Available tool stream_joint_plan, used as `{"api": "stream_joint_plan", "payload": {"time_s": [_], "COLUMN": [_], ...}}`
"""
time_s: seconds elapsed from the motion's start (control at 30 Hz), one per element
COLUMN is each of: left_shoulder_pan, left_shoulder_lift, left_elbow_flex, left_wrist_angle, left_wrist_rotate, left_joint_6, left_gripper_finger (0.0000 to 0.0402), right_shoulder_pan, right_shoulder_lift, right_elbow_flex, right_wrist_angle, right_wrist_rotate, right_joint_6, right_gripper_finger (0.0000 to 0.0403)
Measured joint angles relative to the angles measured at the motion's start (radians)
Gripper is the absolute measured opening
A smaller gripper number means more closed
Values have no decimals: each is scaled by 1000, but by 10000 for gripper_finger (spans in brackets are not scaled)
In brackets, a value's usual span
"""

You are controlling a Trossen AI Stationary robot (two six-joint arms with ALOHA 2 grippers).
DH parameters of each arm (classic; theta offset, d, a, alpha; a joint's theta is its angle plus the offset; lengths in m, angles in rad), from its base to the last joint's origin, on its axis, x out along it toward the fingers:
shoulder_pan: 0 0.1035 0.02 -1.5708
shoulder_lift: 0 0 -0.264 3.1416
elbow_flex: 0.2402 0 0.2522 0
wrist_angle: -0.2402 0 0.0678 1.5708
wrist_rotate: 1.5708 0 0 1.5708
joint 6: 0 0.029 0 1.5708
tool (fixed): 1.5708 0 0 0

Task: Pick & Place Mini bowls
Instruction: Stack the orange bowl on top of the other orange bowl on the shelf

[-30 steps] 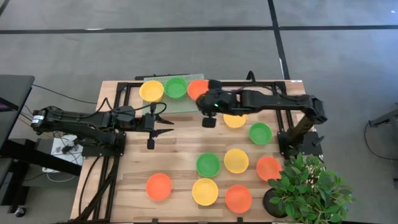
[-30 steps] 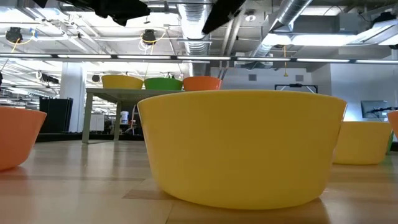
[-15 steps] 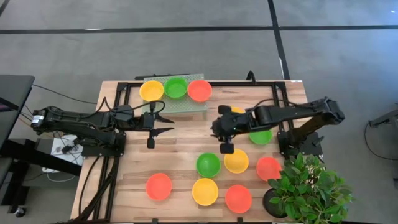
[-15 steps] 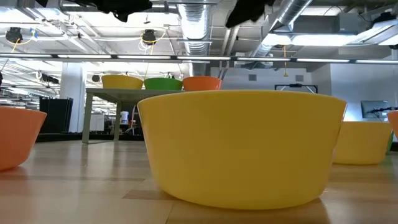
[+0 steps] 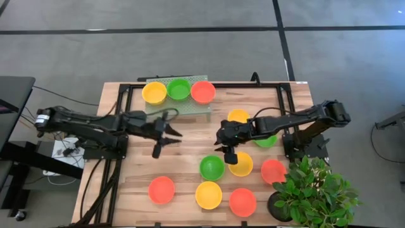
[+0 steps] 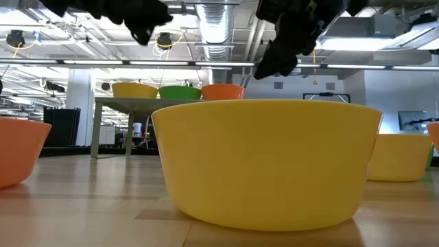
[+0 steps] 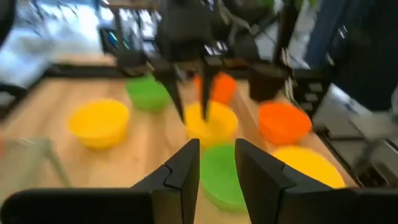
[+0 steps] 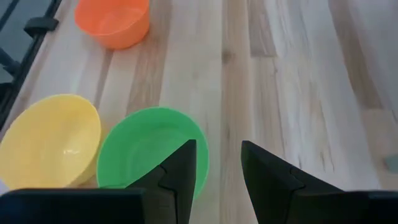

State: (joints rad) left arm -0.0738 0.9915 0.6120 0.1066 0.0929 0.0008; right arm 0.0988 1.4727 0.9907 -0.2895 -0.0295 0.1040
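Note:
Three mini bowls, yellow (image 5: pixel 154 92), green (image 5: pixel 178 88) and red (image 5: pixel 202 92), stand in a row on a raised green stand (image 5: pixel 190 106) at the table's far edge. Several more red, yellow and green bowls stand upright on the wood nearer by. My right gripper (image 5: pixel 220 142) hangs open and empty at mid-table, just above and on the far side of a green bowl (image 5: pixel 212 168), which also shows in the right wrist view (image 8: pixel 146 152). My left gripper (image 5: pixel 173 129) is open and empty, left of centre, pointing toward the right arm.
A yellow bowl (image 5: pixel 240 163) touches the green one on its right. Red bowls (image 5: pixel 161 189) (image 5: pixel 242 201) and a yellow bowl (image 5: pixel 209 194) line the near edge. A potted plant (image 5: pixel 313 190) stands at the near right corner. Bare wood lies between the grippers.
My right gripper has left the red bowl standing at the right end of the far row. It has gone toward the near edge and come down over the green bowl at mid-table. My left gripper has moved slightly right and toward the near edge.

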Motion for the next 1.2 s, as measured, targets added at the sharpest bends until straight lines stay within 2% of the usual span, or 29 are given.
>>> {"api": "stream_joint_plan", "payload": {"time_s": [0.17,0.37,0.53,0.67,0.77,0.97,1.2], "left_shoulder_pan": [-51,-113,-128,-132,-156,-216,-252], "left_shoulder_lift": [161,267,229,159,96,11,14], "left_elbow_flex": [15,37,45,45,45,45,33], "left_wrist_angle": [6,-52,-312,-435,-504,-586,-599], "left_wrist_rotate": [15,130,133,133,133,95,11], "left_joint_6": [-3,-15,-85,-195,-221,-279,-349], "left_gripper_finger": [104,104,104,104,104,104,104], "right_shoulder_pan": [-4,-3,-3,-2,-4,-4,-3], "right_shoulder_lift": [0,0,0,0,0,0,0], "right_elbow_flex": [-3,-3,-3,-3,-3,-3,-3], "right_wrist_angle": [1,-5,-16,-15,-14,-16,-16], "right_wrist_rotate": [2,2,3,2,3,3,3], "right_joint_6": [3,-6,-32,-77,-78,-80,-113], "right_gripper_finger": [123,123,123,123,123,123,123]}}
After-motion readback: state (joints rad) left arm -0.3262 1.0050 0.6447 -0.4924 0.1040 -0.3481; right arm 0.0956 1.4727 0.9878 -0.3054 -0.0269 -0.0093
